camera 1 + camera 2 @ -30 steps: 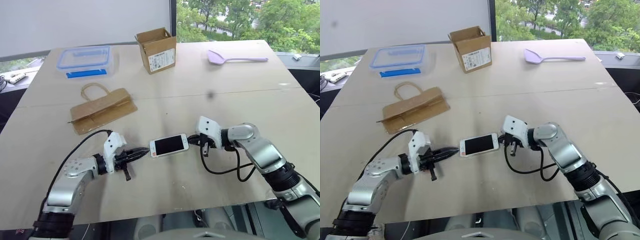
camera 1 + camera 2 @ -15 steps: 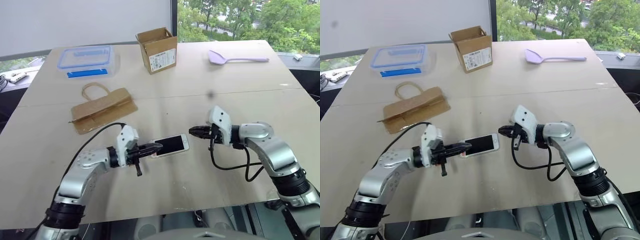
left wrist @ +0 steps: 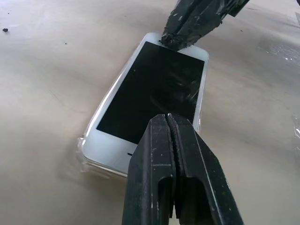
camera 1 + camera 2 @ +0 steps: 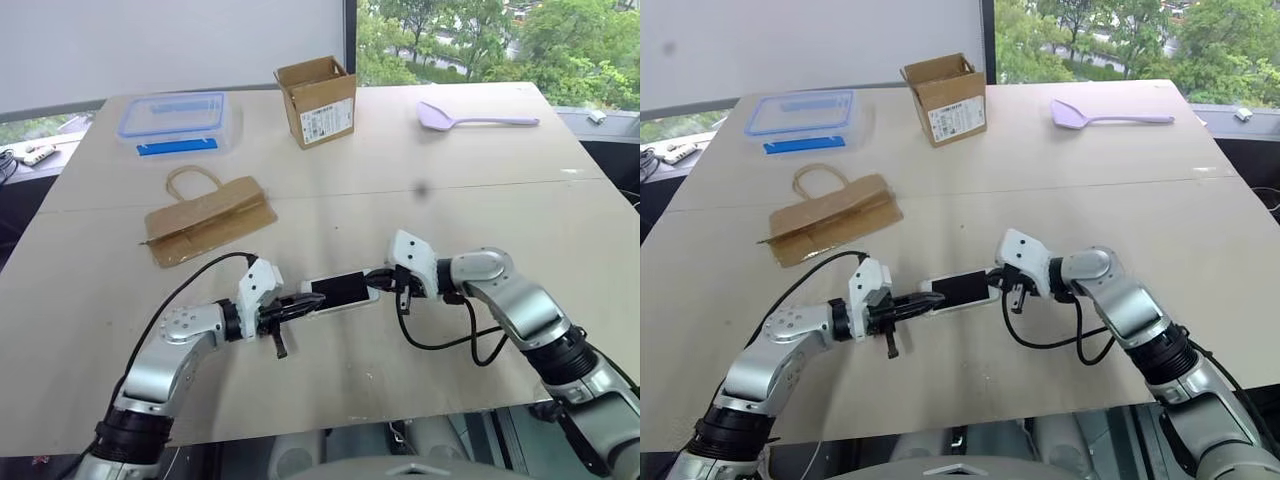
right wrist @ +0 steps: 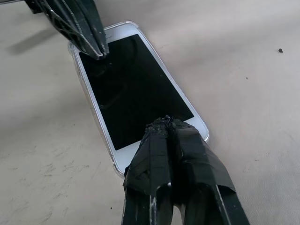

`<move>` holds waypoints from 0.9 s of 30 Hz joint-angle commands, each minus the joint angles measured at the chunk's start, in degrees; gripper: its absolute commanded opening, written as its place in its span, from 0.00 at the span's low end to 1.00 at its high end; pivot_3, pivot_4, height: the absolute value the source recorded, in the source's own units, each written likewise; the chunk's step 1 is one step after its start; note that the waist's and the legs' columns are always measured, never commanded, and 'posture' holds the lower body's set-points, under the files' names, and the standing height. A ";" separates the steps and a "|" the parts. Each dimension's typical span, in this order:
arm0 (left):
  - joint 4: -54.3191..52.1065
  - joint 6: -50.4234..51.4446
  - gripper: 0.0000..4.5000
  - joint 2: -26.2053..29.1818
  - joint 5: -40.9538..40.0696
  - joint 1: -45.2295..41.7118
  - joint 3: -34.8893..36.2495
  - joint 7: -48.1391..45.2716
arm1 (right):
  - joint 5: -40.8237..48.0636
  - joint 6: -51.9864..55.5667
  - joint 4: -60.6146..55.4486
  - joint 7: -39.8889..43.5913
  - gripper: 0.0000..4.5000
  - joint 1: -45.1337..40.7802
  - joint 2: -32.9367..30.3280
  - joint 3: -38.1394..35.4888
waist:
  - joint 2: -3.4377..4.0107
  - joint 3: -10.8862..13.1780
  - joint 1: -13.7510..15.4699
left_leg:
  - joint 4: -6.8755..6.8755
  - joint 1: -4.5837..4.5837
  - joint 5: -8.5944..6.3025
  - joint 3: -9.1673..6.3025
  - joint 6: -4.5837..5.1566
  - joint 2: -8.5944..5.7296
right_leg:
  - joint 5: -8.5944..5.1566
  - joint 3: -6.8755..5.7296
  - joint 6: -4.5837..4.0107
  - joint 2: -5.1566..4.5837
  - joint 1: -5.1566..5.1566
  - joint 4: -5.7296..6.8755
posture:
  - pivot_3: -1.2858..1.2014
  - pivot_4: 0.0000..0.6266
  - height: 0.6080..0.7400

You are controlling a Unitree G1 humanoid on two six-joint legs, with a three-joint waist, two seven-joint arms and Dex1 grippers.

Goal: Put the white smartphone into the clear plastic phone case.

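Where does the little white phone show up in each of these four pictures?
Left eye view: the white smartphone lies low at centre, between the two arms.
Right eye view: it sits at centre, slightly left.
Left wrist view: it stretches up the middle of the picture, past the shut left pincer.
Right wrist view: it runs from upper left towards the shut right pincer.
Shared landmark: one shut black pincer at each end of the phone.

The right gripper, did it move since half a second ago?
Yes. The right gripper has moved back toward the white smartphone; its shut tips now meet the phone's near end, where half a second ago bare table lay between them.
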 commanded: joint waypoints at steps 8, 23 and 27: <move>-4.72 3.70 0.01 -0.12 -0.03 0.06 -0.59 3.38 | -1.51 8.90 7.72 0.64 0.00 1.02 0.89 5.55 | -0.19 -0.59 -0.05 | 0.01 0.31 0.00 -0.03 0.00 0.03 | -0.02 -0.02 0.00 -0.03 0.28 0.00 | 0.52 0.24 1.00; -11.30 11.82 0.01 0.31 -1.19 -0.84 -0.10 6.57 | -9.32 3.84 16.03 1.54 0.00 1.88 1.26 15.07 | -0.01 -2.17 -0.18 | -0.26 0.85 -0.01 -0.05 -0.02 0.05 | -0.04 0.15 0.00 -0.08 0.50 -0.11 | 0.52 0.24 1.00; -10.18 11.87 0.01 0.28 -0.31 -0.80 -0.49 6.61 | -12.49 -0.70 15.83 3.03 0.00 2.86 0.66 17.67 | -0.03 -2.68 -0.19 | -0.37 0.95 -0.02 -0.07 -0.02 0.06 | -0.07 0.14 -0.04 -0.12 0.52 -0.15 | 0.52 0.24 1.00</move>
